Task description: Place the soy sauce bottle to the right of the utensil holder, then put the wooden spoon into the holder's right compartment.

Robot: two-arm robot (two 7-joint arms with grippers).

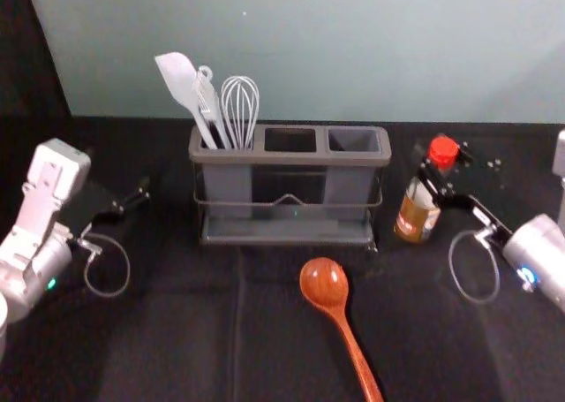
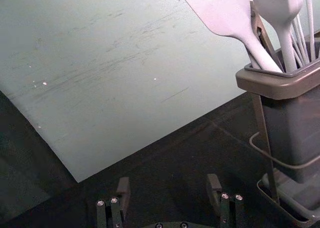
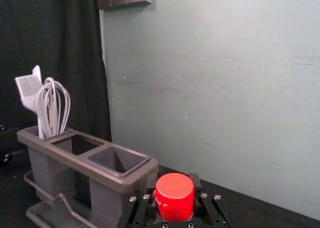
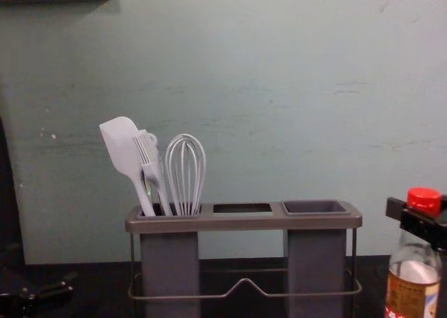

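Note:
My right gripper [image 1: 441, 177] is shut on the neck of the soy sauce bottle [image 1: 417, 212], just under its red cap, to the right of the utensil holder [image 1: 288, 157]. In the right wrist view the red cap [image 3: 174, 197] sits between the fingers of the right gripper [image 3: 174, 208]. The chest view has the bottle [image 4: 413, 283] upright, a gap away from the holder; its base is cut off there. The wooden spoon [image 1: 325, 285] lies in front of the holder, bowl toward it. My left gripper [image 1: 132, 203] is open at the left, seen also in the left wrist view [image 2: 170, 188].
A white spatula [image 1: 181, 84], a brush-like utensil and a whisk [image 1: 240, 110] stand in the holder's left compartment. Its middle and right compartments hold nothing visible. A wall [image 1: 353, 49] rises behind the dark table [image 1: 177, 331].

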